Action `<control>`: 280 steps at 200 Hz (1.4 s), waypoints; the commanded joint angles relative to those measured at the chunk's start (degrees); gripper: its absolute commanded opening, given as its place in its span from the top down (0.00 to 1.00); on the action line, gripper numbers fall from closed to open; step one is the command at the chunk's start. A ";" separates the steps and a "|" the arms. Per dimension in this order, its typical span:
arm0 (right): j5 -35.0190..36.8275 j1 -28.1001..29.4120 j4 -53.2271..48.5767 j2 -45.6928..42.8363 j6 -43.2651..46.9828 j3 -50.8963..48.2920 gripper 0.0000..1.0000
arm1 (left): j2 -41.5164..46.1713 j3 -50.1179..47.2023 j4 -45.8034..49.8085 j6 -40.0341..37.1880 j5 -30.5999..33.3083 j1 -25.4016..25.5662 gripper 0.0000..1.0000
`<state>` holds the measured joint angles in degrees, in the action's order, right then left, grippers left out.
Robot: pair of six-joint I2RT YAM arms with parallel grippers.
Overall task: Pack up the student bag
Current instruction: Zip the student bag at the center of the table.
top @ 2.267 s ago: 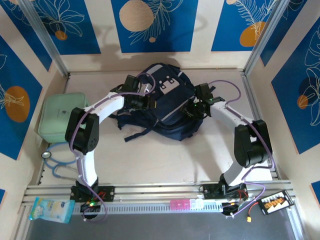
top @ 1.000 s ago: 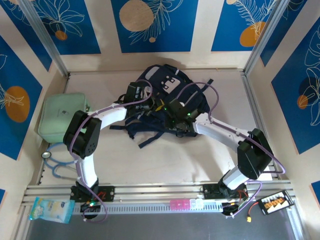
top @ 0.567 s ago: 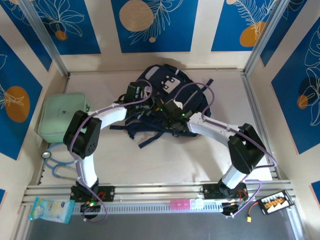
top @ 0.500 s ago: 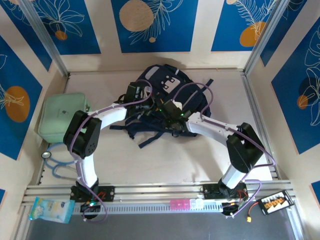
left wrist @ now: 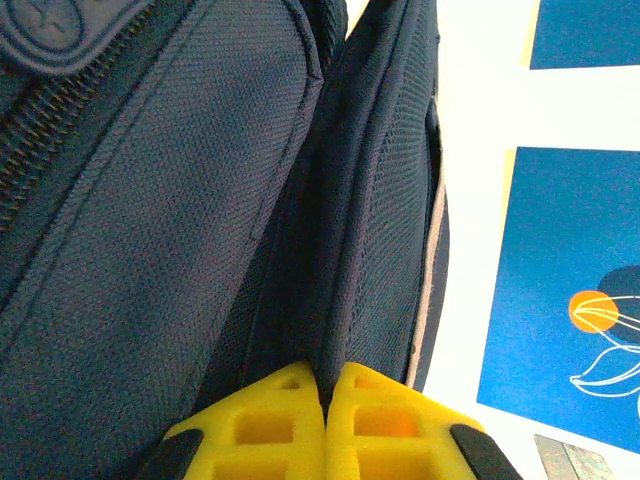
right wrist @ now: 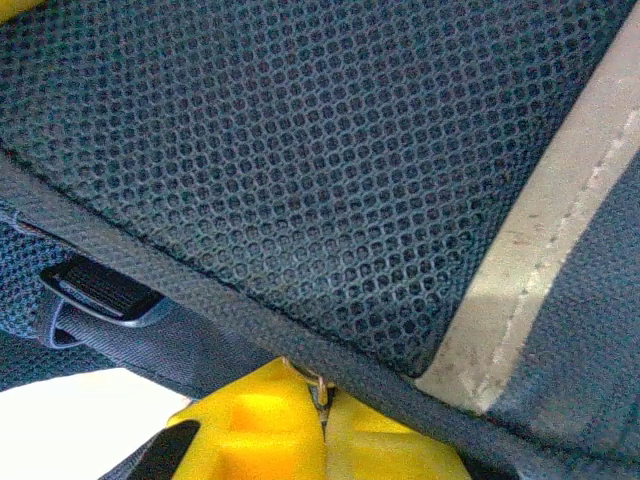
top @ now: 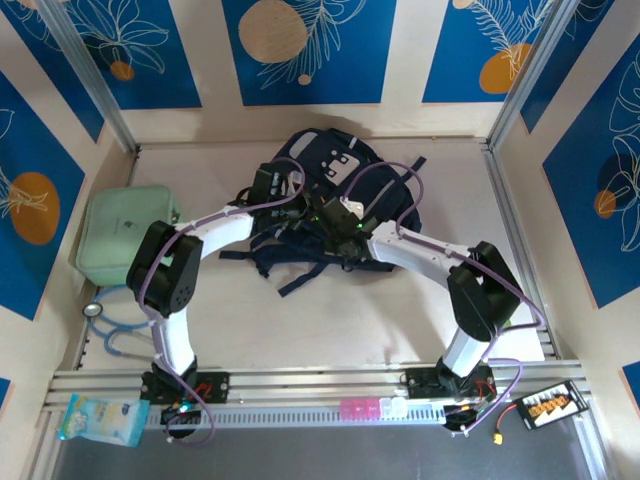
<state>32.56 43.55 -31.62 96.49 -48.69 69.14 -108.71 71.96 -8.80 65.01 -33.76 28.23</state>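
On the table (top: 300,320), left hand (left wrist: 325,385) and right hand (right wrist: 322,400) each pinch the student bag (top: 312,150).

My student bag (top: 312,148) is navy blue, with a white patch (top: 338,168) toward its twelve o'clock end. Up close, its fabric shows a dark honeycomb mesh crossed by a pale grey stripe (right wrist: 540,260). My left gripper (left wrist: 325,388) and right gripper (right wrist: 322,405) both have bright yellow fingers. At nine o'clock lies a mint-green case (top: 125,235). The wall panels (top: 330,60) are blue with orange and tan discs and white leaf outlines.
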 commanded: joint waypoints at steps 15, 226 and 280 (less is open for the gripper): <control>1.17 -0.94 -3.54 -6.36 -2.44 -6.69 0.99 | 0.52 3.31 0.30 -3.39 -0.37 -1.42 1.00; 3.13 -1.91 -1.99 -10.52 9.65 -7.92 0.79 | -0.19 4.15 1.54 -5.28 -1.75 -2.65 1.00; 3.57 -1.98 -2.53 -12.55 9.37 -9.20 0.67 | -0.31 4.13 1.55 -5.35 -1.84 -2.65 1.00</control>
<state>34.39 41.30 -34.61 86.02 -39.59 60.38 -108.92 73.58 -5.06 60.93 -35.14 26.63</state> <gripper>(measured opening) 0.304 0.045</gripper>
